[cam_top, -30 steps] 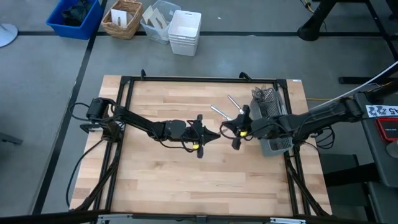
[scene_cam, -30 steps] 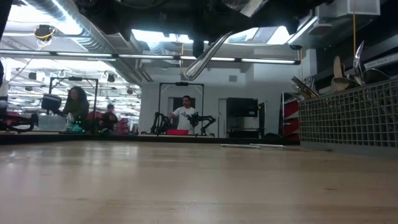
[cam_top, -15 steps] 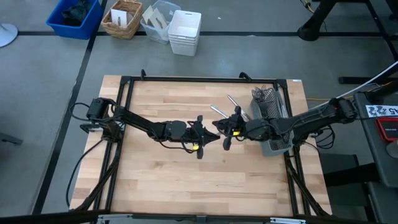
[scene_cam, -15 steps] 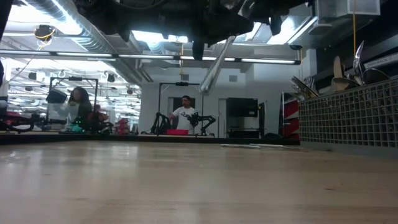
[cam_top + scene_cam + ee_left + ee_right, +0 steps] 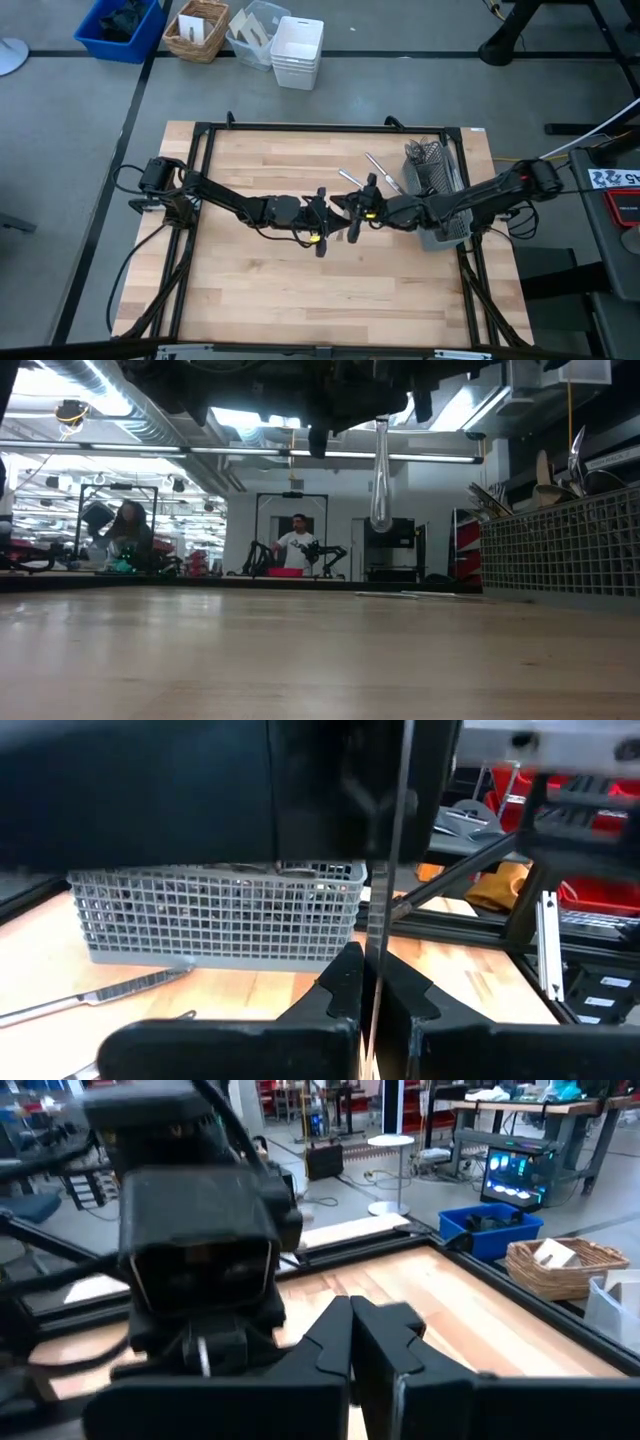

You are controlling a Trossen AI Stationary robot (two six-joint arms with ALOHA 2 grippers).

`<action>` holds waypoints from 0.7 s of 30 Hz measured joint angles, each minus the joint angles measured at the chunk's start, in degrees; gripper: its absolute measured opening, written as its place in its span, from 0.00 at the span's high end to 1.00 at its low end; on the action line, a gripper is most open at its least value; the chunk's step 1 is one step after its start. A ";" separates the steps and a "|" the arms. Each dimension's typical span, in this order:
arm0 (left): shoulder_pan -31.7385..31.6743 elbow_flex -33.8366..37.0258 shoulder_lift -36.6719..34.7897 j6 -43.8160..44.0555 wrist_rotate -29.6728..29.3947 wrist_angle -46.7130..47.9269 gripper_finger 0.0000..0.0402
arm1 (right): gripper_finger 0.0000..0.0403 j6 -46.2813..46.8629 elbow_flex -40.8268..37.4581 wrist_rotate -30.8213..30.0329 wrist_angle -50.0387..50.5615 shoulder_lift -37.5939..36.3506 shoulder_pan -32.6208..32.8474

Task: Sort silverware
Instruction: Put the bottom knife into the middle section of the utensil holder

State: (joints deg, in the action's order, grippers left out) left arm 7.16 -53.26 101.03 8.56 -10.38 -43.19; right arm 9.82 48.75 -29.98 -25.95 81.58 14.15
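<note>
Over the middle of the wooden table (image 5: 260, 280) the two grippers met nose to nose; the left gripper (image 5: 333, 215) was clamped fully shut with a thin metal utensil (image 5: 378, 920) rising between its fingers; the right gripper (image 5: 352, 211) was closed too, on what I cannot tell; a knife (image 5: 381, 475) hung handle-down; two loose pieces (image 5: 368, 172) lay beside the wire-mesh caddy (image 5: 432, 190), which held more silverware (image 5: 560, 470).

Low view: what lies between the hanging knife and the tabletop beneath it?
Nothing; the low view shows only open air between the knife and the wooden tabletop.
</note>
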 joint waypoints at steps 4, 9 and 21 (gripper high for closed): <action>0.09 -0.06 0.00 0.02 -0.03 0.02 1.00 | 0.97 -0.67 0.00 -0.01 -1.42 1.38 0.00; 0.16 -0.08 0.00 0.05 -0.73 0.48 1.00 | 0.97 -5.32 0.00 -2.63 -0.81 0.40 0.07; 0.39 -0.08 0.14 0.10 -0.61 0.41 1.00 | 0.97 -10.31 0.11 -3.42 7.30 -11.77 0.15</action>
State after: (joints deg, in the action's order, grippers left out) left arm 7.55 -53.34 101.18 8.65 -10.99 -42.78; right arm -0.49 48.86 -33.41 -18.65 69.81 14.31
